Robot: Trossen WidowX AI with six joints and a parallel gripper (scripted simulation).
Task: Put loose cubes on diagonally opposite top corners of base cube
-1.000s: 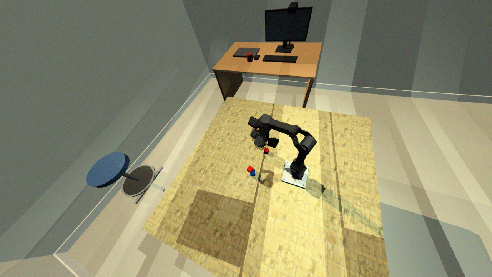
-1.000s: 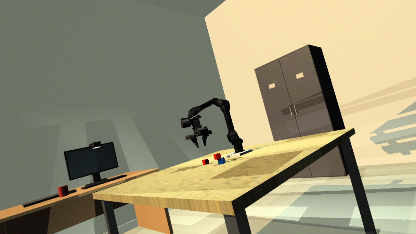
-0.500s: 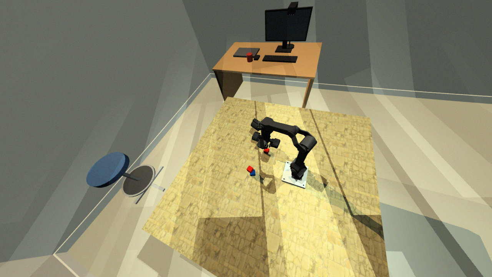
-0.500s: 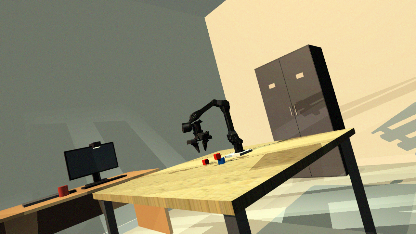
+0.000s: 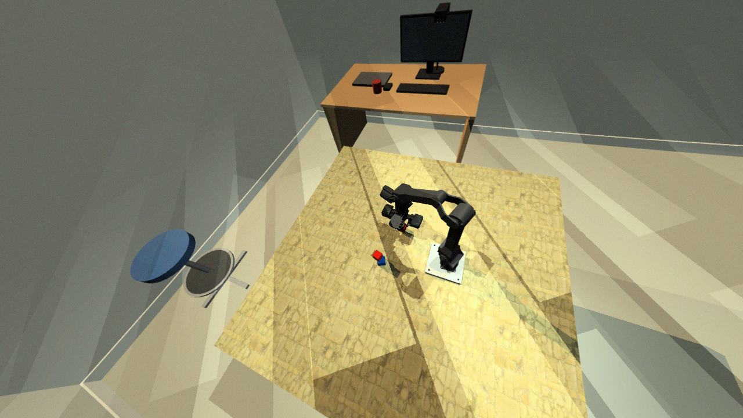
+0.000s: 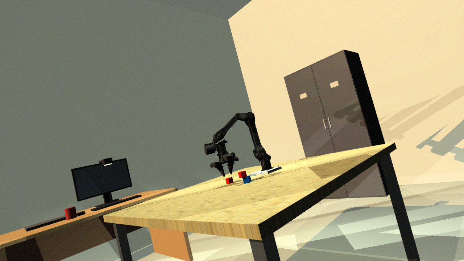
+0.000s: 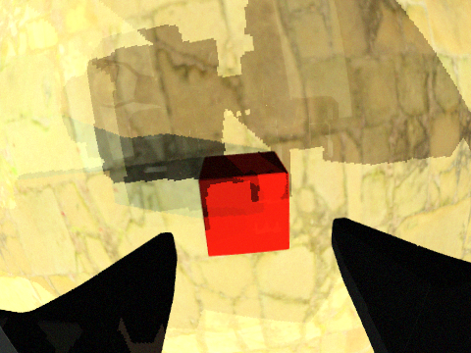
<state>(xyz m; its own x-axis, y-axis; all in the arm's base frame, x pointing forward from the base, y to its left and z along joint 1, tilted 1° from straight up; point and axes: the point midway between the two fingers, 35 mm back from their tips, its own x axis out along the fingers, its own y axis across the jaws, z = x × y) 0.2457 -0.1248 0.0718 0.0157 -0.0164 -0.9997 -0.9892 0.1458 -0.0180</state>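
Observation:
A blue base cube (image 5: 382, 263) (image 6: 247, 180) stands on the wooden table (image 5: 363, 332) (image 6: 227, 207). One red cube (image 5: 377, 254) (image 6: 241, 174) sits on top of it, over one corner. The second red cube (image 6: 229, 180) (image 7: 245, 212) lies flat on the table a little way from the base cube. My gripper (image 5: 401, 224) (image 6: 226, 173) (image 7: 254, 238) is open and points down just above this cube. In the wrist view the cube shows between the two fingers, touching neither. In the top view the gripper hides most of this cube.
The arm's white base plate (image 5: 433, 270) (image 6: 274, 168) is bolted to the table beside the cubes. Off the table are a desk (image 5: 415, 104) with a monitor (image 5: 435, 36), a blue stool (image 5: 161, 254) and a dark cabinet (image 6: 334, 129).

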